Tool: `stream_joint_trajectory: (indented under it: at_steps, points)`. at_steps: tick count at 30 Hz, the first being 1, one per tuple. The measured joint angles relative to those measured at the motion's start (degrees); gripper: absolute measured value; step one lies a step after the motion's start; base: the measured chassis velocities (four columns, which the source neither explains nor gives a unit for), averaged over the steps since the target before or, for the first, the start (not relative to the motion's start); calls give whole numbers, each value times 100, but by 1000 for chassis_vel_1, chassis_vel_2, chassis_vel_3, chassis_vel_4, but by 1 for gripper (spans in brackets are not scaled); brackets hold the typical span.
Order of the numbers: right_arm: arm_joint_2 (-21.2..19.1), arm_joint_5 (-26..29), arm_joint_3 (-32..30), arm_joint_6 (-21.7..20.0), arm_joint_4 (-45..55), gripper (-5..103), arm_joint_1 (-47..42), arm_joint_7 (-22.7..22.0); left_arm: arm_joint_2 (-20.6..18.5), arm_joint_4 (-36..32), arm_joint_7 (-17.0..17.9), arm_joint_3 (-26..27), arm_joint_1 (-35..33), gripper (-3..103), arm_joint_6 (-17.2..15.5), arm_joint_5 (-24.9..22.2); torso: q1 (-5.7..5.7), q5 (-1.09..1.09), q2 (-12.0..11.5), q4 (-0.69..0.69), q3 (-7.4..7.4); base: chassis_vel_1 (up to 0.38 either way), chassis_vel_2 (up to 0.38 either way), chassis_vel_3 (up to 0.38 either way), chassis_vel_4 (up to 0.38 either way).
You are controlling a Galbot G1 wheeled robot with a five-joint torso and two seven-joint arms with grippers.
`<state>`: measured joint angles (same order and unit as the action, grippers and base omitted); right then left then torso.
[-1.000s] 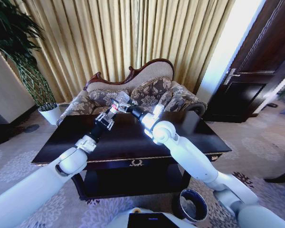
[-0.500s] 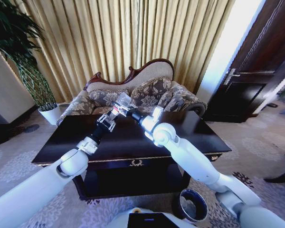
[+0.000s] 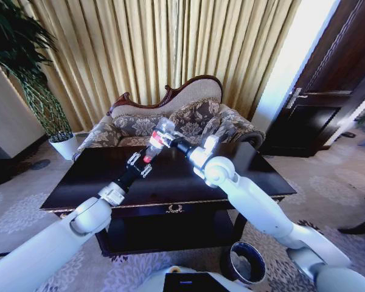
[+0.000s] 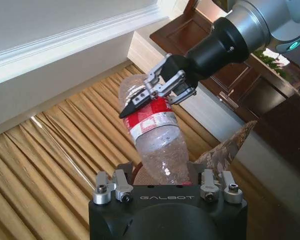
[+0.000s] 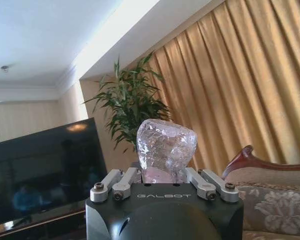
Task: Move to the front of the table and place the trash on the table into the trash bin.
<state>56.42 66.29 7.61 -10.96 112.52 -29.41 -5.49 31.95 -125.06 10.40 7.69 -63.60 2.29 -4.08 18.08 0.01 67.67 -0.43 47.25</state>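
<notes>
bottle (image 3: pixel 158 141) tilted, cap down, right hand (image 3: pixel 170 140) gripping

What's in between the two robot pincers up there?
The clear plastic bottle. In the head view it hangs above the table, gripped at its red label by the right pincer, cap end pointing down toward the left pincer.

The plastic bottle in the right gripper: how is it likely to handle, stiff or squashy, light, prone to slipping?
The bottle looks empty and clear, so probably light. Its walls look crinkled, suggesting thin plastic that may dent under the right gripper. The fingers clamp the red label band; that smooth, rounded surface could let it pivot or slip.
</notes>
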Motion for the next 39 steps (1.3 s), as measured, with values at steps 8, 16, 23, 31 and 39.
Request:
stream_joint_trajectory:
  at_steps: [8,16,23,31,39]
  points:
    - [-332,-94,-496,2,-44,26,-155,-292,11,-236,22,733,-466,90,-45,-605,0,-1,0,0,0,0,0,0,0]
    - [-866,-927,-1241,-61,195,26,-1101,-757,77,-293,132,2395,-1094,100,-453,-2048,0,1,0,0,0,0,0,0,0]
    - [-1445,-2348,-2418,-156,716,26,-2707,-1117,799,-263,459,3900,-1537,100,-1380,-3981,0,0,0,-2,-1,0,0,0,0]
    - [-1621,-2455,-3300,-272,1258,26,-3811,-1240,1331,-301,-36,4856,-2149,100,-1764,-4519,0,0,0,1,0,0,0,0,0]
    - [-1573,-2218,-4185,-484,2005,26,-4660,-1212,1790,-554,-167,5122,-2615,100,-1829,-4486,-1,-1,1,1,-1,0,0,0,0]
